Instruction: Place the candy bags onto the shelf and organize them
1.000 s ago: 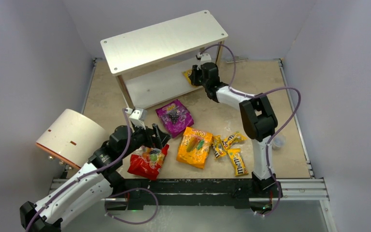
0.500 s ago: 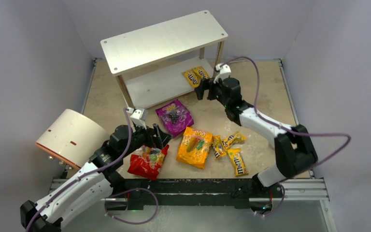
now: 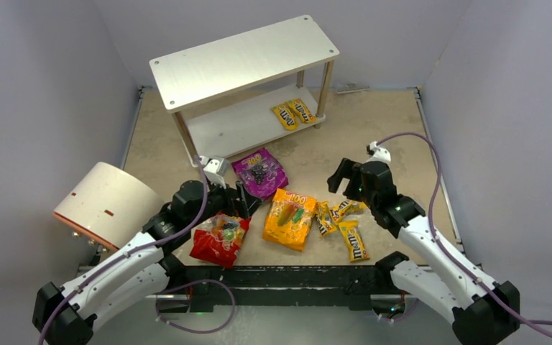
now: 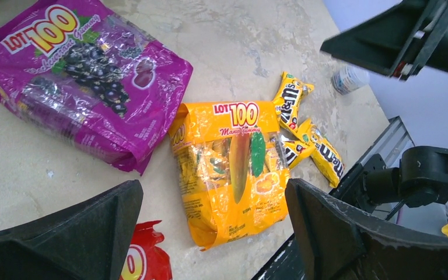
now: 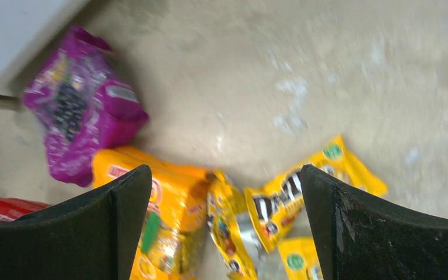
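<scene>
The right gripper [image 5: 224, 175] is hanging spread wide, w/ nothing between the fingers, above three M&M's packets [image 3: 341, 223]. These are lying in a loose, overlapping cluster on the surface [image 3: 402, 129], just right of the orange mango pouch [image 3: 290, 218]. The left gripper [image 4: 213, 186] is also standing wide apart and empty, hovering near the red pouch [image 3: 221, 239] and the purple pouch [image 3: 259, 174]. Two more M&M's packets [image 3: 295, 113] are already lying side by side on the lower board of the shelf [image 3: 244, 57], at its right end.

Handling, imo: the small packets are prob. light, w/ slick film and loose candy inside, so a flat push is likely sending them sliding. Pinching one across its narrow width, approx. at the middle, seems safest, taking the topmost of the cluster first. The big pouches are looking soft, glossy and heavier. Their contents are prob. shifting, so a lifted bag is going to sag. Taking a sealed edge or a bunched side looks better than the flat face.
</scene>
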`<state>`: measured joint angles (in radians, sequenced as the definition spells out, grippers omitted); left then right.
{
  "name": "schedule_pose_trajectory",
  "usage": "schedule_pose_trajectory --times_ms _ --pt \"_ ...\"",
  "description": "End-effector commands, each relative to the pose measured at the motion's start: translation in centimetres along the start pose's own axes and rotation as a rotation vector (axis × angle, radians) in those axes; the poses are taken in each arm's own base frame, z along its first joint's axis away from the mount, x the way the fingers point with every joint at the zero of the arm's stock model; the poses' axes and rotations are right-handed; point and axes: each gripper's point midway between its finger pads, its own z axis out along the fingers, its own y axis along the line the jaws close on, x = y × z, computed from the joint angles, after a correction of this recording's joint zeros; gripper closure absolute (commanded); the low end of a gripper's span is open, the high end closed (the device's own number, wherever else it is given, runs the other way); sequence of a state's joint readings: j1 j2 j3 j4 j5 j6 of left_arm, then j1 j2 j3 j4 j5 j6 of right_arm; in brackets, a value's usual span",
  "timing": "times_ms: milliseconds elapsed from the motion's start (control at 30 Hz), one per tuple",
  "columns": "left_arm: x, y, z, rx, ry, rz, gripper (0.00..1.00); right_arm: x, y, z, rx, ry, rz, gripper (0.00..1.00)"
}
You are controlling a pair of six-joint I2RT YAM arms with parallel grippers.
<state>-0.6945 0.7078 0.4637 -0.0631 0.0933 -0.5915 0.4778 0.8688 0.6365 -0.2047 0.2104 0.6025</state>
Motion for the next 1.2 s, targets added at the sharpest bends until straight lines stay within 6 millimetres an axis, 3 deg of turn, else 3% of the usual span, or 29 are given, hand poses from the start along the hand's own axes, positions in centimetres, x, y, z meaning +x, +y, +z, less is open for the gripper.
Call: schedule_pose_trajectory --times_ms 0,367,567,700,800,933,1033,1167 --pt "-1.9 -2.1 0.7 0.090 -0.056 0.011 0.00 5.6 -5.0 -1.2 0.241 0.155 0.153 0.02" --pt "-1.9 -1.5 1.1 0.062 -0.056 0.020 0.00 9.5 -7.5 1.9 0.354 0.180 0.266 0.14" --pt "-1.7 -1.4 1.3 0.053 -0.036 0.018 0.00 9.9 -9.2 3.2 0.433 0.144 0.273 0.33" --pt "-1.6 -1.2 1.3 0.053 -0.050 0.007 0.00 9.6 -9.8 3.5 0.435 0.098 0.265 0.58" --pt "-1.6 -1.2 1.4 0.051 -0.049 0.006 0.00 7.9 -8.2 4.3 0.326 0.026 0.243 0.73" --pt "-1.5 -1.1 1.5 0.046 -0.043 0.000 0.00 4.1 -6.8 3.9 0.253 -0.099 0.198 0.81" --pt "-2.0 -1.5 1.6 0.058 -0.054 0.000 0.00 0.7 -4.5 3.0 0.142 -0.187 0.091 0.83" --pt "-3.0 -3.0 2.1 0.122 -0.074 -0.004 0.00 -2.6 0.7 1.0 -0.127 -0.268 -0.122 0.82"
